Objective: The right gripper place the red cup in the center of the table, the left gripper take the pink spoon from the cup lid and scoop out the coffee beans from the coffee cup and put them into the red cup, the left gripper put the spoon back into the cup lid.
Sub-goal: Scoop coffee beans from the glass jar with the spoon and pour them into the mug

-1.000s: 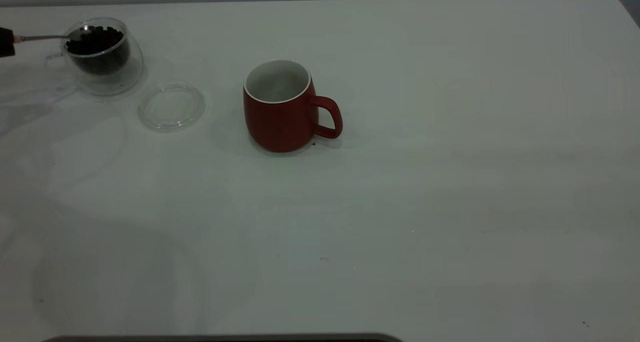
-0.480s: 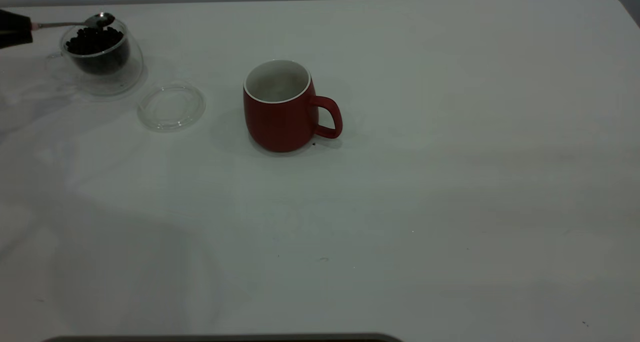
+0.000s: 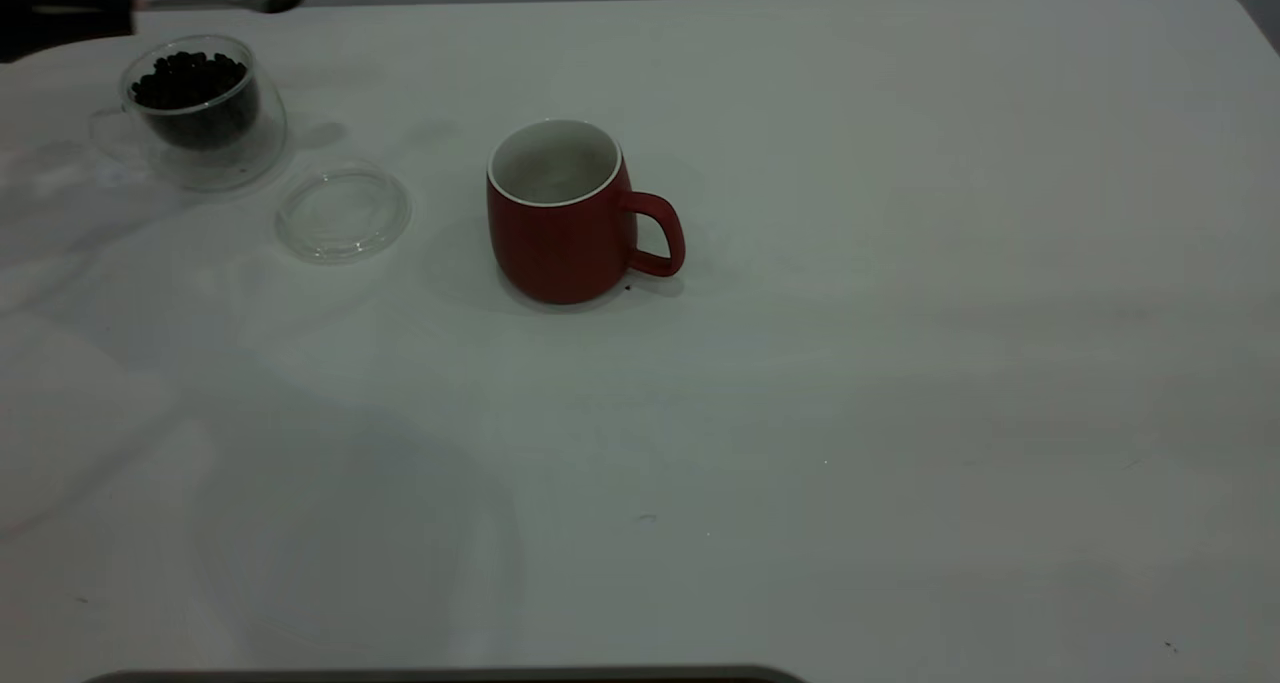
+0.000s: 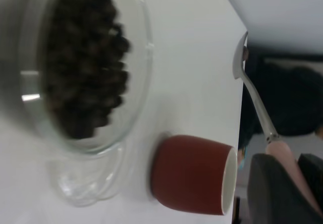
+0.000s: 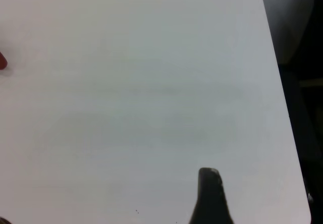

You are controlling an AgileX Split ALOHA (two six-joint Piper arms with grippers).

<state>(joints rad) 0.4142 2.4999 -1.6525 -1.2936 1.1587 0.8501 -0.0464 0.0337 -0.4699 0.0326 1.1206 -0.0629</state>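
Sitting far left on the white surface (image 3: pixel 900 263), the coffee cup (image 3: pixel 205 113) is full of dark coffee beans (image 3: pixel 190 71). The red cup (image 3: pixel 560 213) stands near the middle, and its white inside looks bare. The cup lid (image 3: pixel 343 213) lies flat between them with nothing on it. The left claw (image 3: pixel 60 8) pinches the pink spoon (image 3: pixel 225 1) up high, past the coffee cup. Only the wrist view shows much of its pink handle. The right claw (image 5: pixel 209 196) shows one finger, but it is spread wide
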